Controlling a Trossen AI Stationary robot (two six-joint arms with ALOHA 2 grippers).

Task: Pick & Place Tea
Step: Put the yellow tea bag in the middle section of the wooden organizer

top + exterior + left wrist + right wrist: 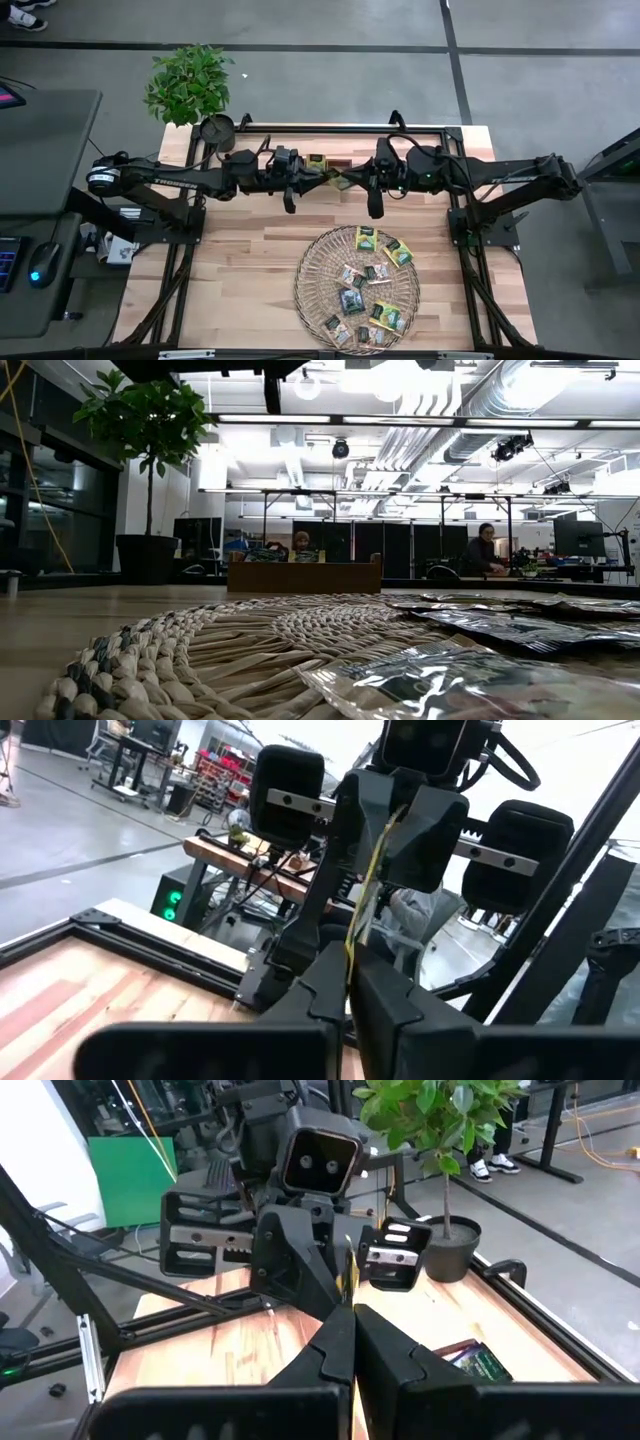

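Left gripper (333, 180): raised over the back-middle of the table, its jaws pressed together on the edge of a yellow sachet (341, 182), tip to tip with the other arm.
Right gripper (345, 182): reaching in from the opposite side, jaws likewise clamped on the same sachet; the left wrist view shows the thin packet (362, 910) edge-on, pinched between both pairs of dark fingers.
Held sachet: suspended in the air between the two grippers, above the table.
Wooden box (328, 163): just behind the meeting grippers, at the table's back edge, a few sachets standing in it.
Remaining tea: about eight or nine sachets (368, 238) in green, yellow and dark wrappers, scattered flat on the round woven tray (312, 270) at the front of the table.
Potted plant (190, 82): at the back left corner.
Background: a person (484, 548) seated at a desk across the room.
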